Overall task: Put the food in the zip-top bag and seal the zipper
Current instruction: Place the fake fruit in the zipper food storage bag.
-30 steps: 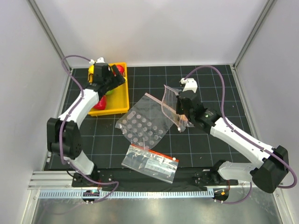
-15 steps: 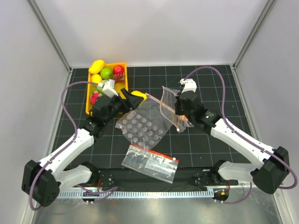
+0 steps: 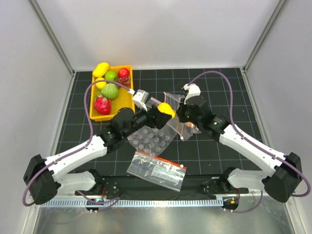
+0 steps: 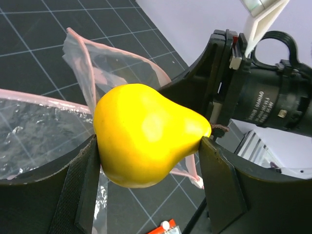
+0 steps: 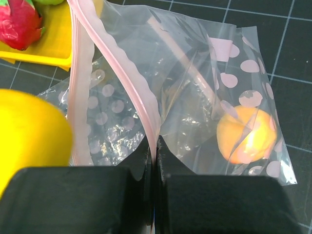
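Worktop (image 3: 219, 83): black grid inside white walls.
Zip-top bag (image 5: 195, 73): mid-worktop, limp, slippery film; right hand (image 5: 156, 146) pinched tight on its zipper (image 5: 141, 97) edge.
Yellow fruit (image 4: 141, 131): rigid, glossy, likely light; left hand (image 4: 150, 151), spread wide, grips its belly beside the bag mouth.

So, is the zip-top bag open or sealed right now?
Open. The right gripper pinches one zipper strip of the zip-top bag; the other stands apart. An orange fruit lies inside.

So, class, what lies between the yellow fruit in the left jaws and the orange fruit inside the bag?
In the right wrist view, the pink zipper edge, pinched in the right jaws, stands between the yellow fruit and the orange fruit.
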You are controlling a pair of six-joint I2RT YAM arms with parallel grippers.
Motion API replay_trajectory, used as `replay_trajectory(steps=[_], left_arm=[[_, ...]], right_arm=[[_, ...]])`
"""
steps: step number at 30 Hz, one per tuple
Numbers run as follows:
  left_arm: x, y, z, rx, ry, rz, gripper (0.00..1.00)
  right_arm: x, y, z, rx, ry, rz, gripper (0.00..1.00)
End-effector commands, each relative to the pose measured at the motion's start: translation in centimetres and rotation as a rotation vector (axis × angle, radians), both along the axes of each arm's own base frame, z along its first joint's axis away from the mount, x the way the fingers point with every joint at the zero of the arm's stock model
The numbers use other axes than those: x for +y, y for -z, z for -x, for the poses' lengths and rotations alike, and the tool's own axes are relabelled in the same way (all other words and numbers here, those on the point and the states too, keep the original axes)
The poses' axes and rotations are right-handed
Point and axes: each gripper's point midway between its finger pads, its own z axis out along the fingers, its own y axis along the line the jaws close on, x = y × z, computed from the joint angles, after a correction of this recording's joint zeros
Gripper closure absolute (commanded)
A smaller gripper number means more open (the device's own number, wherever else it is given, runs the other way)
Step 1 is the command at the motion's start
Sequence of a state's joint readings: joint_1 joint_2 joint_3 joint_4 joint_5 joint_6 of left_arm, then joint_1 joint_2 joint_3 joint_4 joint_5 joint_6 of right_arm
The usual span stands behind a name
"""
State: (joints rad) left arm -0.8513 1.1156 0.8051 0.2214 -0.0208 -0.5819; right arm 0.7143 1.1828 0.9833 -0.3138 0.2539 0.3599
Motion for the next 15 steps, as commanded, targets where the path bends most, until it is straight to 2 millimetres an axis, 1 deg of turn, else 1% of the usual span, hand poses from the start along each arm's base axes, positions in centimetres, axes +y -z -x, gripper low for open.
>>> replay_trajectory(steps=[1, 2, 3, 4, 5, 7, 8, 10, 12, 13, 15], left_arm=[[-2.3, -3.9, -0.2, -0.151, 0.052, 0.05, 0.82], [-2.8, -4.0, -0.2, -0.162, 0.061, 0.045, 0.82], [-3.5, -3.1, -0.3, -0.152, 0.07, 0.026, 0.82], [-3.9, -3.5, -0.5, -0.158, 0.072, 0.032, 0.82], [-4.2, -3.4, -0.6, -0.158, 0.076, 0.029, 0.82], [-5.0, -3.0, -1.1, -0.159, 0.074, 0.03, 0.83], [-5.2, -3.3, -1.3, -0.166, 0.075, 0.038, 0.84], [-5.7, -3.3, -1.6, -0.172, 0.076, 0.041, 0.84], [-6.5, -3.6, -1.6, -0.183, 0.108, 0.054, 0.84], [-6.6, -3.9, -1.4, -0.19, 0.116, 0.065, 0.84], [-7.1, -3.6, -1.6, -0.185, 0.127, 0.069, 0.84]], right_arm=[[0.4, -2.6, 0.2, -0.066, -0.02, -0.036, 0.99], [-0.4, -2.5, 0.1, -0.066, 0.015, -0.012, 0.99], [-0.8, -2.8, 0.1, -0.07, 0.033, -0.008, 0.99], [-1.2, -3.1, 0.1, -0.079, 0.046, -0.011, 0.99], [-1.4, -3.3, 0.1, -0.085, 0.058, -0.015, 0.99], [-1.6, -3.4, 0.3, -0.092, 0.063, -0.028, 0.99], [-1.6, -3.8, 0.4, -0.105, 0.062, -0.042, 0.99], [-1.8, -3.9, 0.4, -0.104, 0.071, -0.043, 0.99], [-1.8, -4.0, 0.5, -0.107, 0.069, -0.049, 0.99], [-1.7, -4.0, 0.6, -0.105, 0.065, -0.05, 0.99], [-1.9, -4.3, 0.6, -0.113, 0.071, -0.054, 0.99]])
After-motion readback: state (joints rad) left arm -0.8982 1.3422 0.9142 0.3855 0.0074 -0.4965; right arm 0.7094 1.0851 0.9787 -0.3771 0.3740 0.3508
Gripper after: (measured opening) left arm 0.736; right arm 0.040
